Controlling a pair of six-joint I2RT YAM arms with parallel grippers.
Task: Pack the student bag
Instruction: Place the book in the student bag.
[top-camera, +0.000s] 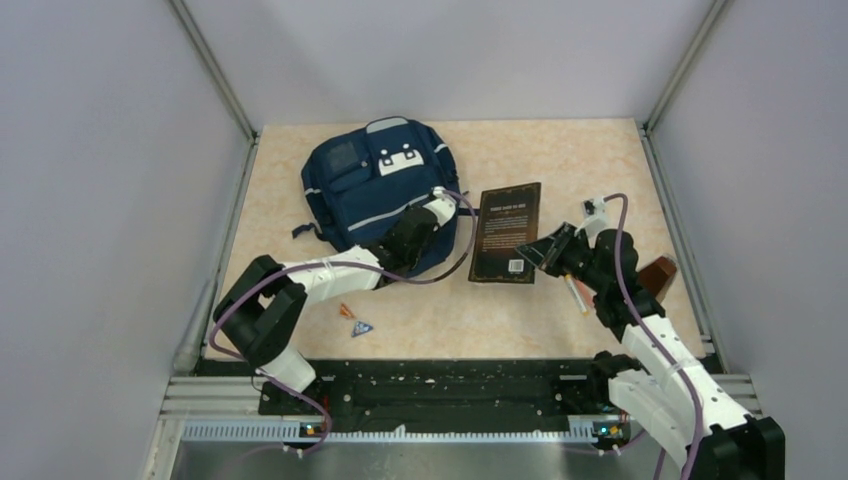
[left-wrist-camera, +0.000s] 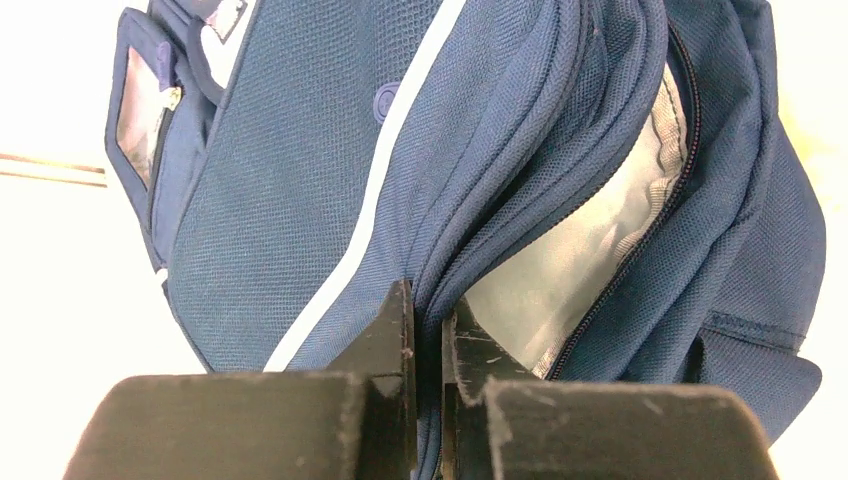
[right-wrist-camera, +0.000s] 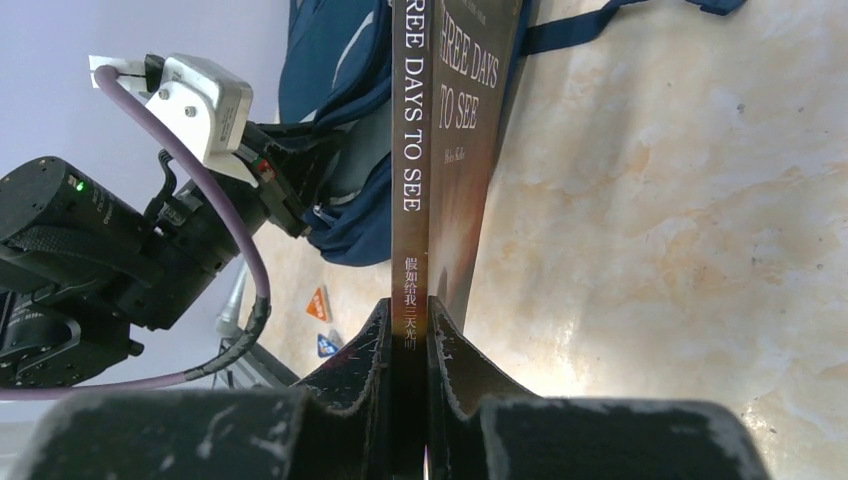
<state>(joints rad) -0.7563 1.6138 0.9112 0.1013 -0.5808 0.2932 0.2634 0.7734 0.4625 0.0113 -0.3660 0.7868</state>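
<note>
Left hand (left-wrist-camera: 428, 305) pinches the open lip of the student bag (left-wrist-camera: 330, 150) just ahead of it, right hand (right-wrist-camera: 408, 320) clamps the book (right-wrist-camera: 470, 120) by its spine, so next I'd guess: lift the lip, slide book in.

Overhead and wrist close-ups, common student bag (top-camera: 350, 200)

Lab test booth: blank grey walls (top-camera: 100, 150), aluminium frame posts (top-camera: 215, 70), beige tabletop (top-camera: 600, 170).

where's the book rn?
Top view: the book is centre-right held up over the table, just right of the student bag, with the right gripper jaws shut on its near right corner.
</note>
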